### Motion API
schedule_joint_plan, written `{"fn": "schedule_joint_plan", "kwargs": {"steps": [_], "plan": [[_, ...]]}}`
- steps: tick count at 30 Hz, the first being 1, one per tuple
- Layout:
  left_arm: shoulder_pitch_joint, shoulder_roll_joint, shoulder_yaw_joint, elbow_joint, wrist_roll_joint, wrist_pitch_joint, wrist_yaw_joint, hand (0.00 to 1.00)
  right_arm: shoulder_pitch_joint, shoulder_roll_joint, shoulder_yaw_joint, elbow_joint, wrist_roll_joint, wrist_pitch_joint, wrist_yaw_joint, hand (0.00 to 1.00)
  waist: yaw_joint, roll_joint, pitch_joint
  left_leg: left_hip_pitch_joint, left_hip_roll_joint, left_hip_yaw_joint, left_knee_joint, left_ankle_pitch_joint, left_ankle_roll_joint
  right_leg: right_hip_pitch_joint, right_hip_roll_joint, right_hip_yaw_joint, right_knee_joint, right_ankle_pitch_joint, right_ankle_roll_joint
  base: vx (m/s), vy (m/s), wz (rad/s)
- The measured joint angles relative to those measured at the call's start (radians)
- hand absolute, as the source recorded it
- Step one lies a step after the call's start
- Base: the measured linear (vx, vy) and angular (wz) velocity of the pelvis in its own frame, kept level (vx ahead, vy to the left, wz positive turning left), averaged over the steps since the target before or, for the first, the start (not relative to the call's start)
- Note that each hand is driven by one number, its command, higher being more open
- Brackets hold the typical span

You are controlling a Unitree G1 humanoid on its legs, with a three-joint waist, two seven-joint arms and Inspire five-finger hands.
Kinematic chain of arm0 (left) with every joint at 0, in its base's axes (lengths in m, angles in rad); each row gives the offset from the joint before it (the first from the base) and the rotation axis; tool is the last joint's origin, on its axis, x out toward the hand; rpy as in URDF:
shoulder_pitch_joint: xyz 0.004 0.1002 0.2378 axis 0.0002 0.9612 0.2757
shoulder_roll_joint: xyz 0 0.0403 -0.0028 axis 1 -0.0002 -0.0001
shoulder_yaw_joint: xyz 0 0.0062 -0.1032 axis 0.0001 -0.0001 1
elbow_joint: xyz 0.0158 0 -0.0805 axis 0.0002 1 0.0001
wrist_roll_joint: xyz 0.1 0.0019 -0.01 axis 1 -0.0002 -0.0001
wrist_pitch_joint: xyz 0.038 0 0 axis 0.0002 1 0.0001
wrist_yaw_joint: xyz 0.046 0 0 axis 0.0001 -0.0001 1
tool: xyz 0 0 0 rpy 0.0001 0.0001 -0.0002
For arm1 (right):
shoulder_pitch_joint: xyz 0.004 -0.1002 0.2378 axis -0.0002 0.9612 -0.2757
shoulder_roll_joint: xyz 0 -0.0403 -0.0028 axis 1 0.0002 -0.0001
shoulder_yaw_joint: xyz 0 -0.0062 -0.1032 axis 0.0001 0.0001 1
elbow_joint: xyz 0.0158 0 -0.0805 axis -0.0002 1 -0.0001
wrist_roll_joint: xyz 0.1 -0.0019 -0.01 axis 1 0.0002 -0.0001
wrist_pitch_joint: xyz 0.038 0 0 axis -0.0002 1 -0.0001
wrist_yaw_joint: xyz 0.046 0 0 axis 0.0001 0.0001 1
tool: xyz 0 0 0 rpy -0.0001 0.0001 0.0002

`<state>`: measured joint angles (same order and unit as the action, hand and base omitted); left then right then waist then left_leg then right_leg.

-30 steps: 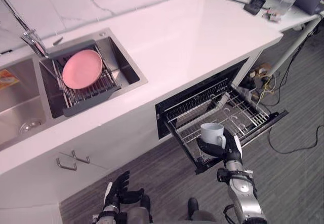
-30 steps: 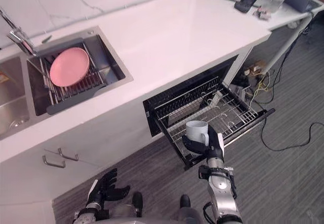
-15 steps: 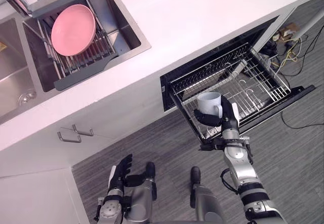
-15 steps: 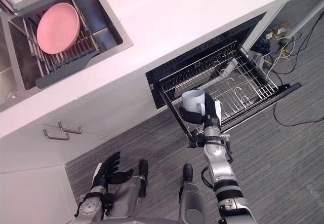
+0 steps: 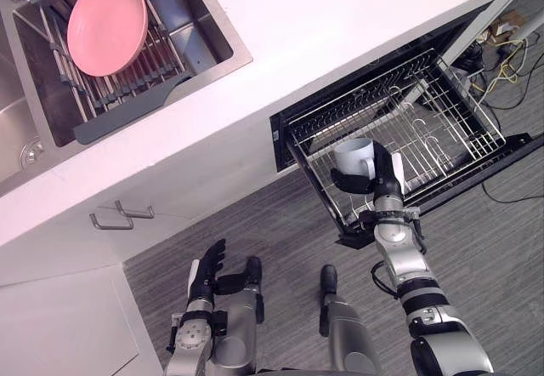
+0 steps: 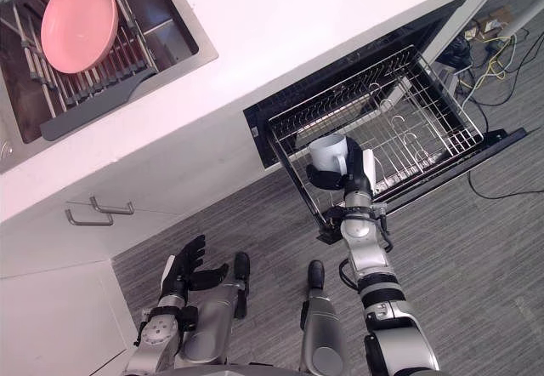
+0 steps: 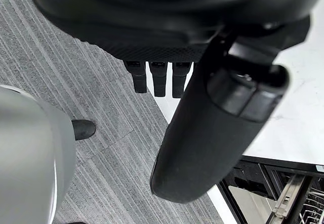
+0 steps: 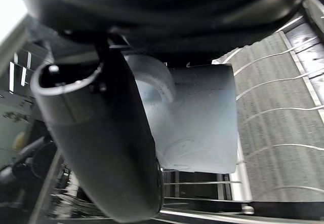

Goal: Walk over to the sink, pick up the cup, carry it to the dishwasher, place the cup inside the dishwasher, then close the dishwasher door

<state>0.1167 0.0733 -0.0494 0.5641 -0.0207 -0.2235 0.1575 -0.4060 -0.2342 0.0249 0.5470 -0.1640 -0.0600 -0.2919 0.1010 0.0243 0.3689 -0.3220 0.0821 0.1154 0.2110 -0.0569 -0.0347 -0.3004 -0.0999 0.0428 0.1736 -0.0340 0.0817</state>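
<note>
Item: cup (image 5: pixel 354 156), white with a handle, upright, mouth up. It is held over the near left corner of the pulled-out dishwasher rack (image 5: pixel 442 125), just inside the rack's front rail. Whether its base touches the wires cannot be told.

Item: right hand (image 5: pixel 382 190), fingers and thumb curled round the cup. In its wrist view the thumb lies across the cup's side by the handle, with rack wires showing past it.

Item: left hand (image 5: pixel 206 270), low over the floor (image 5: pixel 510 248) in front of the cupboard, fingers straight and slightly spread, holding nothing.

Item: dishwasher door (image 5: pixel 476 182), upright along the outer edge of the pulled-out rack. It juts out over the grey floor, which lies open on both sides of it.

Item: rack interior, wire floor and upright tines running on from the cup toward the far right corner.

Item: white bench (image 5: pixel 340 19), its front edge directly above the dishwasher opening.

Item: sink (image 5: pixel 212 44), set in the bench well left of the dishwasher, holding a grey drainer (image 5: pixel 127 108) with a pink plate (image 5: pixel 104 14) leaning in it.
</note>
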Motion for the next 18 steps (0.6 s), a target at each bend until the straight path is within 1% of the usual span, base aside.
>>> {"fn": "schedule_joint_plan", "kwargs": {"steps": [4, 9, 15, 18], "plan": [[-0.039, -0.004, 0.0, 0.032, 0.0, -0.001, 0.011, 0.9, -0.02, 0.005, -0.001, 0.037, -0.027, 0.016, -0.001, 0.9, 0.004, 0.001, 0.003, -0.012, -0.001, -0.001, -0.011, 0.015, 0.001, -0.017, 0.006, 0.0, -0.001, 0.009, -0.004, -0.03, -0.008, 0.0], [-0.057, -0.008, 0.001, 0.038, 0.0, -0.001, 0.016, 0.9, -0.032, 0.033, -0.014, 0.079, -0.036, 0.033, -0.001, 0.9, 0.007, 0.001, 0.003, -0.016, 0.001, -0.006, -0.032, 0.036, -0.001, -0.027, 0.011, -0.001, -0.002, 0.017, -0.007, -0.03, -0.023, 0.02], [-0.064, -0.018, 0.0, 0.043, 0.0, 0.0, 0.018, 0.9, -0.056, 0.044, -0.036, 0.075, -0.036, 0.037, -0.013, 0.9, 0.007, 0.001, 0.003, -0.014, 0.004, -0.006, -0.035, 0.042, -0.002, -0.027, 0.015, -0.001, -0.002, 0.021, -0.008, -0.01, -0.004, 0.0], [-0.065, -0.018, 0.001, 0.044, 0.0, 0.0, 0.018, 0.9, -0.049, 0.046, -0.05, 0.039, -0.036, 0.039, -0.02, 0.9, 0.008, 0.001, 0.003, -0.008, 0.005, -0.003, -0.038, 0.043, -0.001, -0.025, 0.015, 0.001, -0.002, 0.021, -0.008, 0.0, -0.003, -0.02]]}}
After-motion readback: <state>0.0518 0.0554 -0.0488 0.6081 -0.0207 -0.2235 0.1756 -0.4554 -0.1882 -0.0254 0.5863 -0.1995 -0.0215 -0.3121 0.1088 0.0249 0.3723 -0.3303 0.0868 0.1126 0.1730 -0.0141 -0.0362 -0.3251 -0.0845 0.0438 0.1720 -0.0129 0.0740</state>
